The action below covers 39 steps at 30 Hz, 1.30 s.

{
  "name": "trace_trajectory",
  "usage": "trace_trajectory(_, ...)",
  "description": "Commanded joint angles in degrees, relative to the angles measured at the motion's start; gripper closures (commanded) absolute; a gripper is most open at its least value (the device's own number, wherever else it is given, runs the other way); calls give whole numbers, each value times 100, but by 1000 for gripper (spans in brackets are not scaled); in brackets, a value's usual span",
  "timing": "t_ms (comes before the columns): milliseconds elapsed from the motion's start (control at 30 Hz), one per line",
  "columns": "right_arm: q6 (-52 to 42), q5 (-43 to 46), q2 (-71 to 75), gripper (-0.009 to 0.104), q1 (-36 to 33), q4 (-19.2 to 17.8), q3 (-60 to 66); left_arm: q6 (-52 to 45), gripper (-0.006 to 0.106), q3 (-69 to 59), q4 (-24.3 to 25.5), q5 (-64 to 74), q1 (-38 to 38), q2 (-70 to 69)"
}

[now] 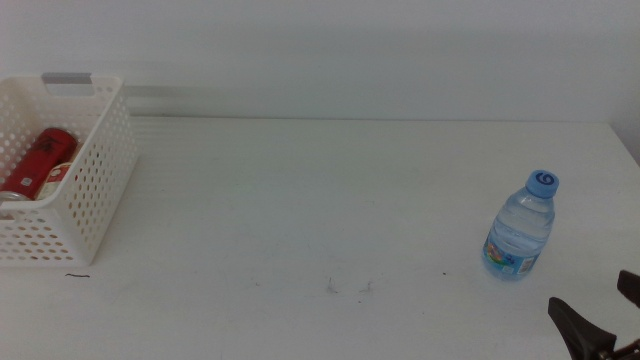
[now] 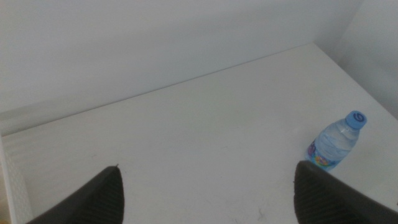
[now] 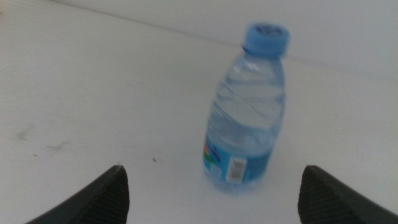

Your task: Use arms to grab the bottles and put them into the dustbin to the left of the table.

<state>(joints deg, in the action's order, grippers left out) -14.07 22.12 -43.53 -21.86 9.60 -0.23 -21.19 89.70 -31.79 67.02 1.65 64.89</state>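
- The right gripper (image 1: 605, 320) sits at the desk's near right corner, nearest the camera. Its jaws are spread wide and grasp nothing. It faces the water bottle, probably lined up for a grab.
- The water bottle (image 1: 521, 226) stands upright near the right edge of the desk (image 1: 320, 200), blue cap on, just beyond the right gripper and apart from it. In the right wrist view the water bottle (image 3: 247, 112) falls between the two jaws, which suits a straight reach forward.
- The left gripper (image 2: 205, 193) is out of the middle view. In its own wrist view its jaws are spread apart and empty, looking across the desk toward the water bottle (image 2: 336, 142) far off. It seems to be waiting.
- The basket (image 1: 95, 170) rests at the far left edge of the desk. A red can (image 1: 40, 162) already lies inside it on its side, so part of the job looks done.
- The water bottle looks like the only thing left to move. It is on the side opposite the basket.
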Motion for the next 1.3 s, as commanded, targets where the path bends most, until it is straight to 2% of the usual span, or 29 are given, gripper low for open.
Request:
trace_trajectory(0, 0, 267, -382, 2, 27, 465, 23, 9, 7, 12, 25, -71, 14, -13)
trace_trajectory(67, -126, 496, -676, 2, 27, 740, 23, 9, 7, 12, 26, -107, 14, -13)
trace_trajectory(200, -172, 1390, -1082, 2, 27, 753, 23, 9, 7, 12, 26, -189, 14, -13)
trace_trajectory(300, 203, 2042, -1376, 2, 15, 753, 23, 9, 7, 12, 26, -310, 14, -13)
trace_trajectory(367, 538, 2300, -1635, 2, 15, 705, 23, 9, 7, 12, 37, -389, 14, -13)
trace_trajectory(700, 526, 3449, -3206, 2, 15, 747, 23, 9, 7, 12, 92, -518, 14, -13)
trace_trajectory(1267, 526, 3460, -5229, 2, 15, 744, -1265, 9, 7, 12, 92, -518, 14, -13)
